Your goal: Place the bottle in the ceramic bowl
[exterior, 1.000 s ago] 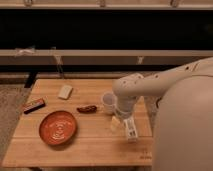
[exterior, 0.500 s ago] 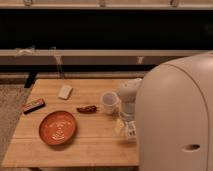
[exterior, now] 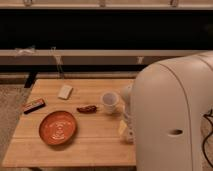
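The bottle (exterior: 125,131) is seen at the surface's (exterior: 95,144) right edge, well apart from the ceramic bowl (exterior: 58,127); the gripper (exterior: 128,114), spread wide, is poised just above it, likely for grasping.

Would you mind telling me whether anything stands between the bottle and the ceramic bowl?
Nothing visible does. The bottle sits at the table's right side, by the gripper that the arm's white shell mostly hides. Bare wood runs from it to the ceramic bowl; the white cup and a small reddish item sit behind that line.
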Motion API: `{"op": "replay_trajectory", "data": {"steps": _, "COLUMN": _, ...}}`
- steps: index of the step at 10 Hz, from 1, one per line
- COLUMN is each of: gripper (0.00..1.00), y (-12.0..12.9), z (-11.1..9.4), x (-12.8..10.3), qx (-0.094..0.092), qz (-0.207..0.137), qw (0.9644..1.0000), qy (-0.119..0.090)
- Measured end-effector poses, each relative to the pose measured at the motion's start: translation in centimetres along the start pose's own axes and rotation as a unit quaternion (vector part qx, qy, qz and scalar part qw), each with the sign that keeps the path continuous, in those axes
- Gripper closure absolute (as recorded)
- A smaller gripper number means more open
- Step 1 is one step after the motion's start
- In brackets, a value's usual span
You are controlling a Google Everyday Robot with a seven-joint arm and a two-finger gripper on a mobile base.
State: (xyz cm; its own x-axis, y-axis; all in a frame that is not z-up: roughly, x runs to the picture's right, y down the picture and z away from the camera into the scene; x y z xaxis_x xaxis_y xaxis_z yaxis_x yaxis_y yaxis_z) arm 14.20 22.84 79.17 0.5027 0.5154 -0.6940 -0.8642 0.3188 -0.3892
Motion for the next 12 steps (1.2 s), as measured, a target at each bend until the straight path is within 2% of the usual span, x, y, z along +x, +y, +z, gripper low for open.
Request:
{"op": "replay_trajectory", "data": {"steps": 3, "gripper": 0.2, "y": -0.6, "z": 1.2, "x": -0.4, "qx": 0.006, "qz": 0.0, "qw": 0.9999, "qy": 0.011}}
{"op": "replay_trajectory", "data": {"steps": 4, "gripper": 0.24, "y": -0.5, "z": 1.5, "x": -0.6, "qx": 0.006, "qz": -0.002, "qw": 0.9999, "qy": 0.015}}
{"op": "replay_trajectory", "data": {"steps": 8, "gripper": 0.63, "y": -0.6, "z": 1.1, "x": 0.0, "qx": 0.009, "qz": 0.002, "qw": 0.9997, "qy": 0.021}}
{"op": "replay_trajectory", "data": {"steps": 10, "gripper": 0.84, "y": -0.5, "z": 0.2, "x": 0.8, "qx": 0.011, "qz": 0.011, "qw": 0.9997, "qy": 0.02}}
{"op": "replay_trajectory", "data": {"steps": 12, "gripper": 0.99, "y": -0.7, "z": -1.4, "x": 2.1, "qx": 0.016, "qz": 0.023, "qw": 0.9995, "qy": 0.018}}
